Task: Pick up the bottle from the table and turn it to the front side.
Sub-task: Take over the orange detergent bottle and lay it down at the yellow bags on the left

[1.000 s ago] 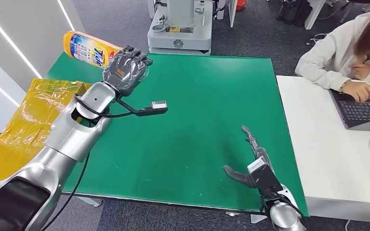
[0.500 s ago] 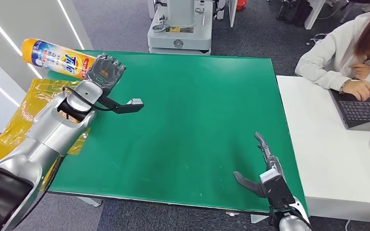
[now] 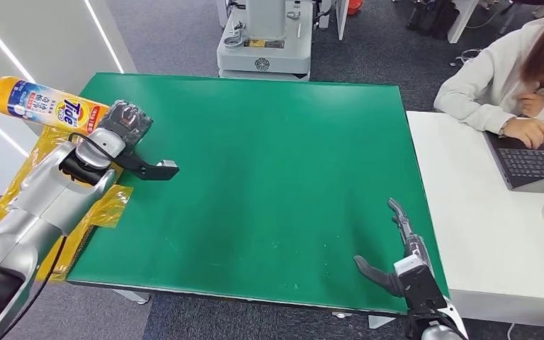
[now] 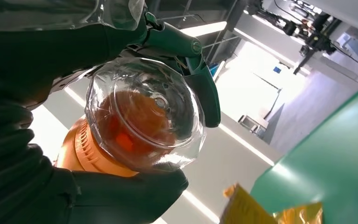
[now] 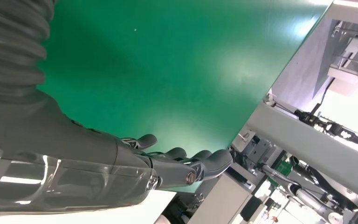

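My left hand (image 3: 123,122) grips an orange bottle (image 3: 46,105) with a colourful label, held nearly level past the left edge of the green table (image 3: 269,163). Its far end points left, out beyond the yellow sheet's far corner. The left wrist view looks along the bottle (image 4: 135,126) from its clear, round end, with dark fingers (image 4: 121,196) wrapped around it. My right hand (image 3: 400,258) hovers low at the table's front right corner, its fingers (image 5: 186,163) spread with nothing in them.
A yellow plastic sheet (image 3: 57,191) lies along the table's left side. A white desk (image 3: 496,234) adjoins the right edge, where a person (image 3: 510,71) works at a laptop (image 3: 531,159). A grey machine base (image 3: 264,42) stands behind the table.
My left arm has swung the bottle leftward and toward the front, from over the table's far left corner to beyond its left edge. The right hand has drawn back toward the front edge.
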